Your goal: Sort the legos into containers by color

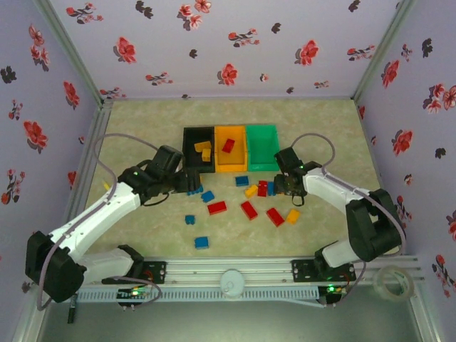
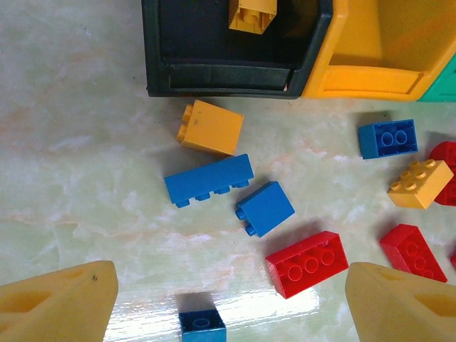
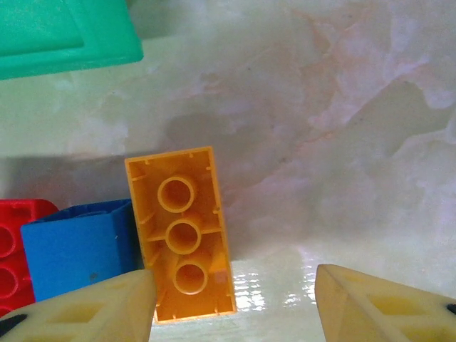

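1. The left jaws stand released and empty above loose legos point(image 2: 209, 180) just beside the black bin point(image 2: 228, 75).
2. The right jaws, parted, hold nothing; an orange brick point(image 3: 182, 231) (hollow side showing) lies between them on the counter point(image 3: 342, 107), just beside a blue brick point(image 3: 78, 253), near the green bin point(image 3: 64, 35).
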You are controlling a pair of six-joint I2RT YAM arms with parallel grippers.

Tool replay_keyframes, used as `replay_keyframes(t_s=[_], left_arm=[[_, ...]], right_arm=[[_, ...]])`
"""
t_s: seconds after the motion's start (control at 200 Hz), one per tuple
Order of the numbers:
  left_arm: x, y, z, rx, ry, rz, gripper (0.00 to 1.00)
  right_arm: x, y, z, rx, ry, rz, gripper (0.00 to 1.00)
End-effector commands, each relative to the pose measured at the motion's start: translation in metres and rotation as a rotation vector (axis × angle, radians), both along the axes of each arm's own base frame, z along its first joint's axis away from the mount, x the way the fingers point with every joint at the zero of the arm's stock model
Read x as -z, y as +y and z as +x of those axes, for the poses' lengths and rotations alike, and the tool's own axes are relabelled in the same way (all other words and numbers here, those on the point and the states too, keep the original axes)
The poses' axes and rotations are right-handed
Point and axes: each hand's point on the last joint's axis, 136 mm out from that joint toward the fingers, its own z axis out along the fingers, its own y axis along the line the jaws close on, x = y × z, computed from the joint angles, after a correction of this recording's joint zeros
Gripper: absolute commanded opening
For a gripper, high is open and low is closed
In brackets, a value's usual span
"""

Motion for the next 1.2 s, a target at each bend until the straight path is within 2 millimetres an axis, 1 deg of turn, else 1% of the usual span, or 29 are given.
replay_keyframes(t_s=[0.0,0.175,0.435,0.7,0.815,1.07,1.195], left_arm=[[-0.008,0.006,-0.002,-0.016,-0.02,0.017,0.84],[-0.007,0.006,-0.001,-0.016,-0.017,0.019,0.84],[-0.008,0.005,-0.001,-0.014,-0.015,0.024,0.84],[-0.008,0.008,-0.002,-0.016,-0.015,0.031,0.84],[-0.007,0.009,-0.003,-0.016,-0.012,0.035,0.84],[-0.006,0.01,-0.004,-0.019,-0.011,0.038,0.84],[-0.006,0.011,-0.004,-0.019,-0.013,0.039,0.84]], right_arm=[[-0.005,0.01,0.009,-0.023,-0.015,0.039,0.61],[-0.001,0.016,0.009,-0.043,-0.002,0.06,0.61],[0.006,0.019,0.01,-0.049,0.016,0.056,0.6],[0.016,0.012,0.013,-0.023,0.035,0.014,0.55],[0.018,0.011,0.014,-0.018,0.037,0.007,0.53],[0.022,0.0,0.013,0.018,0.05,-0.004,0.49],[0.022,0.0,0.013,0.025,0.052,0.004,0.48]])
